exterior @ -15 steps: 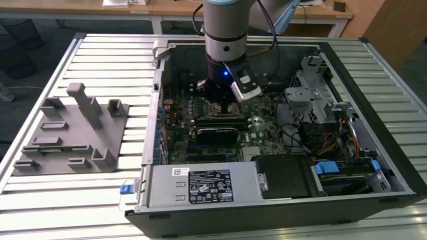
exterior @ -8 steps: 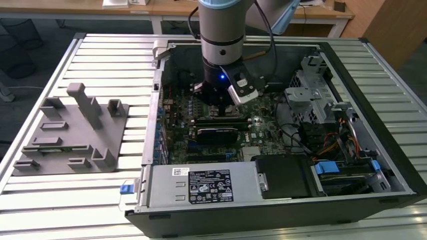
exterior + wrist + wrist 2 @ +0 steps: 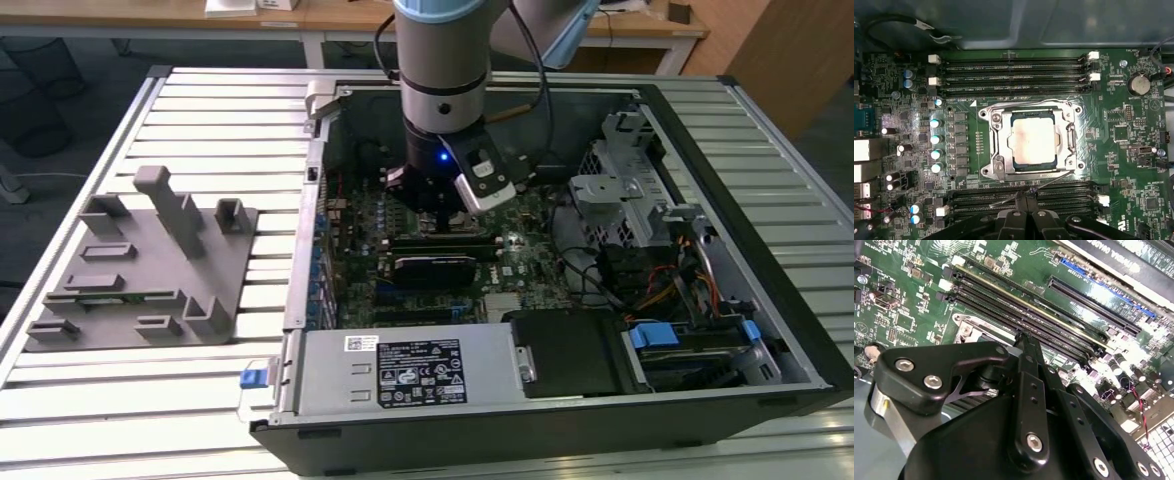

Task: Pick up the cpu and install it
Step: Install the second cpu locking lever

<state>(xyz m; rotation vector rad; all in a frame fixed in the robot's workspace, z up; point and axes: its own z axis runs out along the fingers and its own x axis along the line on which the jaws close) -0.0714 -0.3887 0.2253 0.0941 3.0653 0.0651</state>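
Observation:
The cpu, a silver-topped square chip, lies flat in the motherboard socket in the first wrist view. The metal socket frame surrounds it. My gripper hovers above the memory slots beside the socket, off to one side of the cpu and not touching it. Its black fingers are pressed together and hold nothing. In the second wrist view the gripper points down at the green board with the same shut fingers. In the exterior view the gripper reaches deep into the open computer case.
A grey plastic fixture block stands on the slatted table at the exterior view's left. Inside the case are a graphics card, a power supply, a drive cage and loose cables. Memory slots flank the socket.

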